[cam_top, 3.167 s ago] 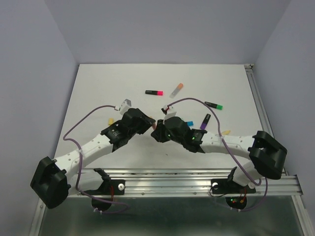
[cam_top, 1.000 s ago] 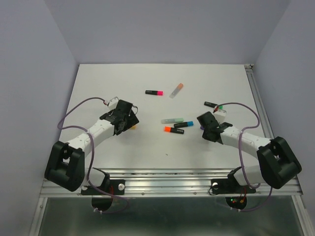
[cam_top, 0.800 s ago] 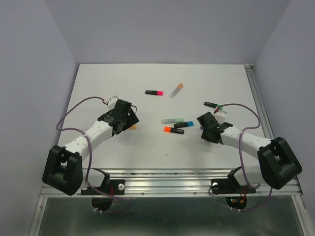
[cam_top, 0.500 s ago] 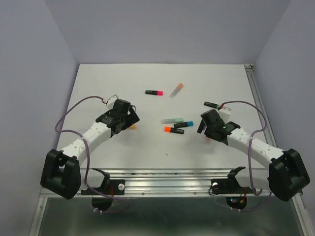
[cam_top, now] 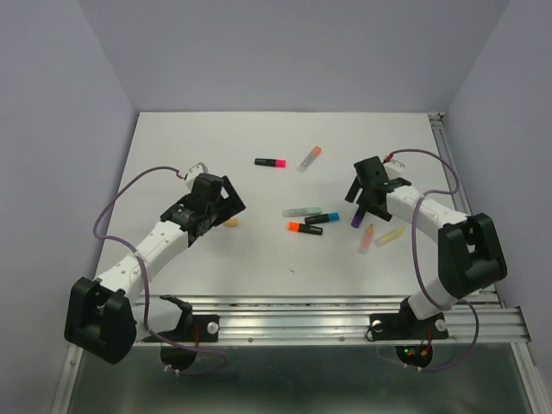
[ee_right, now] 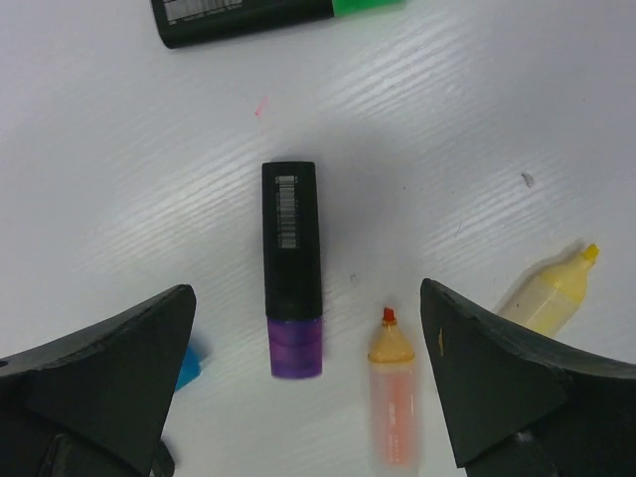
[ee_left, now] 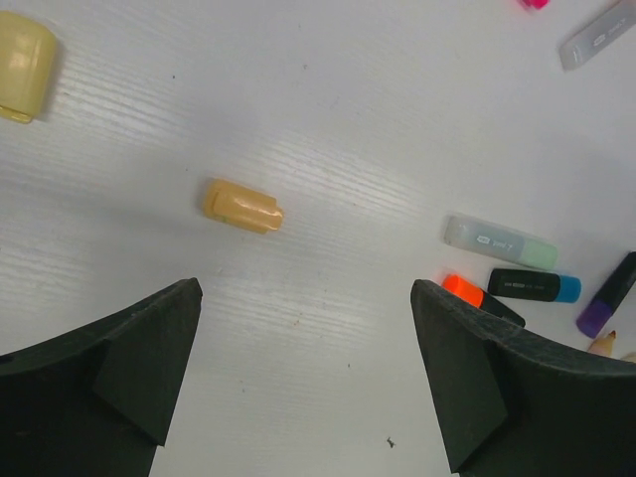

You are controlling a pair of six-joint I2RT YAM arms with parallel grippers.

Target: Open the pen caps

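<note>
My left gripper (cam_top: 224,200) (ee_left: 305,290) hangs open over bare table. A loose peach cap (ee_left: 243,206) (cam_top: 229,222) lies just ahead of it, and a loose yellow cap (ee_left: 25,65) further to the left. My right gripper (cam_top: 363,200) (ee_right: 307,290) is open above a black pen with a purple cap (ee_right: 295,348) (cam_top: 355,222). Beside that pen lie an uncapped peach pen (ee_right: 391,397) (cam_top: 367,238) and an uncapped yellow pen (ee_right: 552,293) (cam_top: 390,235). A green cap (ee_right: 368,6) sits on a black pen just beyond.
Between the arms lie a pale pen with a green cap (cam_top: 302,211), a black pen with a blue cap (cam_top: 322,219) and one with an orange cap (cam_top: 303,228). Further back are a pink-capped pen (cam_top: 270,161) and an orange-capped pale pen (cam_top: 310,158).
The right gripper opened, left the peach pen on the table and swung back over the purple-capped pen. The left gripper opened wider and shifted toward the peach cap.
</note>
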